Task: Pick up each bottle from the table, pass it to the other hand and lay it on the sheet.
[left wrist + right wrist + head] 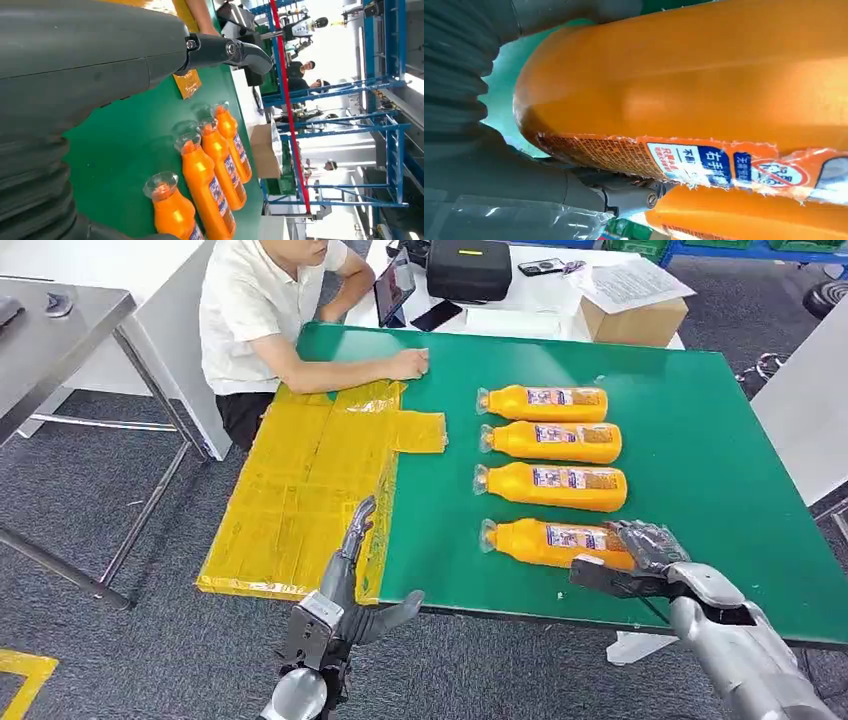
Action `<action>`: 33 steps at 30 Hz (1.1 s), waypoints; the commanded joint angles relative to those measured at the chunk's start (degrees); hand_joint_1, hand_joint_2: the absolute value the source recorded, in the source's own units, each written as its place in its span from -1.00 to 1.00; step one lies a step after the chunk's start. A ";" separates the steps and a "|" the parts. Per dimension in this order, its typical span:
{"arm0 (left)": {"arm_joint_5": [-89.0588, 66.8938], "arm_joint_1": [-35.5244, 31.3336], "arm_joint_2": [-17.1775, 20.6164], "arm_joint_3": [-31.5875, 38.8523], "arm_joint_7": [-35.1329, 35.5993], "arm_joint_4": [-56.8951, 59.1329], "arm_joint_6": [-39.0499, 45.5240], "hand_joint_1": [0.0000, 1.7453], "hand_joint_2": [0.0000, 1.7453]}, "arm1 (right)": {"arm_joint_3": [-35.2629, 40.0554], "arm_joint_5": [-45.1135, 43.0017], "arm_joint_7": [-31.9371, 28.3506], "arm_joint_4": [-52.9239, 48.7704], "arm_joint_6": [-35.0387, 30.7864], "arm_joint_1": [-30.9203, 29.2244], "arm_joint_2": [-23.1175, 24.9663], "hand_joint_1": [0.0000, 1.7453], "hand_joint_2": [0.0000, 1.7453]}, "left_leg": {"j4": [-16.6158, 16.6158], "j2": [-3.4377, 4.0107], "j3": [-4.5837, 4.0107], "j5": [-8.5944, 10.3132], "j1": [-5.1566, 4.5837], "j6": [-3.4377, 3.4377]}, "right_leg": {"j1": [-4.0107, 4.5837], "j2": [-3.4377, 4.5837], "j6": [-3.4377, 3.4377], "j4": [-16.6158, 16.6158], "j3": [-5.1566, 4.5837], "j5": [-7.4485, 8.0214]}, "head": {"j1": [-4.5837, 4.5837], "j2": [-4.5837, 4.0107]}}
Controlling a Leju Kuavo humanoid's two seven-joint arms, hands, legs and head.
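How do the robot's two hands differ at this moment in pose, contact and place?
The right hand wraps the base end of the nearest bottle on the green table; the left hand holds nothing, its fingers spread. The right hand is over the green surface, the left hand hangs at the near edge by the yellow sheet. Both reach in from the table's near side.

Four bottles (555,460) in a column, right of sheet (300,500)
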 commanded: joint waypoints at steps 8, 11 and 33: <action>16.62 1.24 -1.10 6.05 5.39 -0.69 -2.70 -1.00 1.00 | -12.06 -22.70 -8.18 -14.15 -2.44 19.32 8.45 1.00 1.00 | -0.20 -0.06 0.23 -0.04 0.29 -0.25 | 0.29 0.00 -0.26 -0.37 0.33 0.03 | -0.02 0.00; 30.56 3.27 2.61 4.02 9.98 1.44 -16.27 -1.00 1.00 | -19.56 -38.15 -17.60 -18.27 -1.28 18.18 22.93 1.00 1.00 | -0.16 0.10 0.15 -0.09 0.29 -0.27 | 0.29 0.14 -0.26 -0.27 0.26 0.01 | 0.02 0.00; 26.79 3.75 4.74 -0.88 7.48 -1.53 -22.65 -1.00 1.00 | -15.22 -35.98 -16.66 -16.82 -6.35 16.04 25.50 1.00 1.00 | -0.05 0.17 -0.49 0.03 0.40 -0.66 | 0.37 0.36 -0.40 0.10 -0.53 0.03 | -0.02 0.00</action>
